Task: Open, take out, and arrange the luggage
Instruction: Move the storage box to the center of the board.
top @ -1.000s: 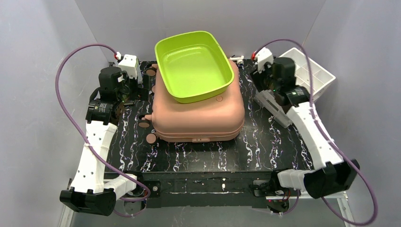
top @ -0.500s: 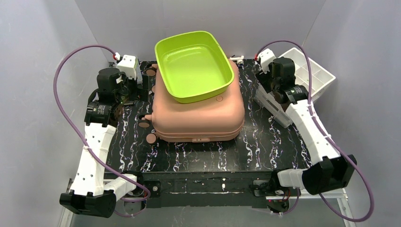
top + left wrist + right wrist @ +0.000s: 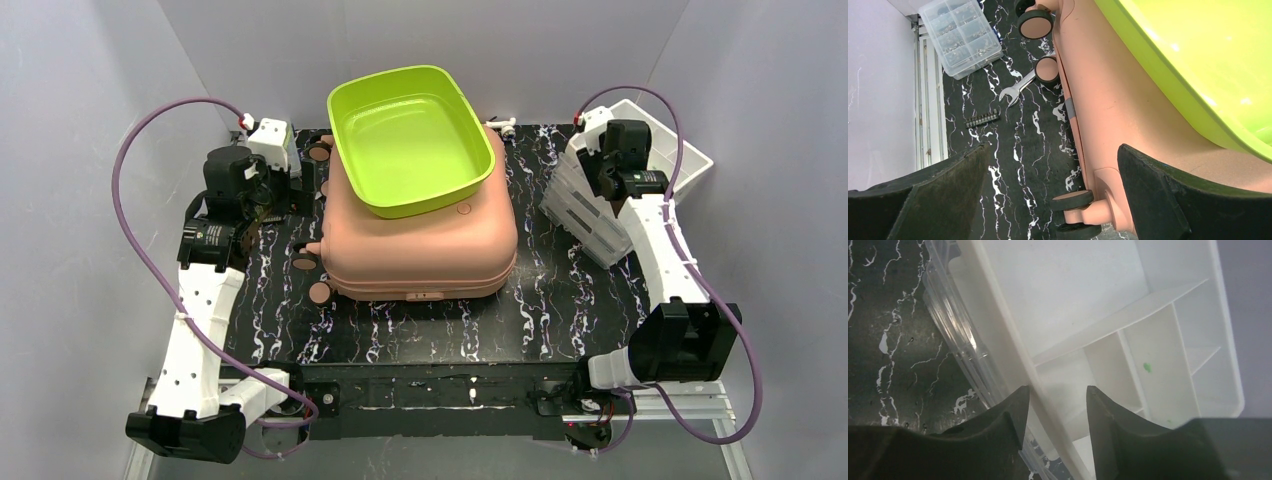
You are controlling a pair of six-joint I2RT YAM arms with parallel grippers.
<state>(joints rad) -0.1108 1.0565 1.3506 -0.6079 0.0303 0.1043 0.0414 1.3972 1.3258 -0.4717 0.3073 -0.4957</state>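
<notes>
The left tool (image 3: 1050,150) stands wide open, empty, just beside the wheeled left side of the luggage (image 3: 420,245). The right tool (image 3: 1055,395) sits narrower, astride the rim of the white organizer (image 3: 1073,290): one finger touches the wall, with a gap on the other side. On the black marbled tabletop (image 3: 420,330) the salmon-pink luggage lies flat and closed at the middle. A lime-green tray (image 3: 410,140) rests on its lid toward the far edge. Left of the luggage lie a clear parts box (image 3: 960,35), a wrench (image 3: 1015,87) and a bit strip (image 3: 982,120).
</notes>
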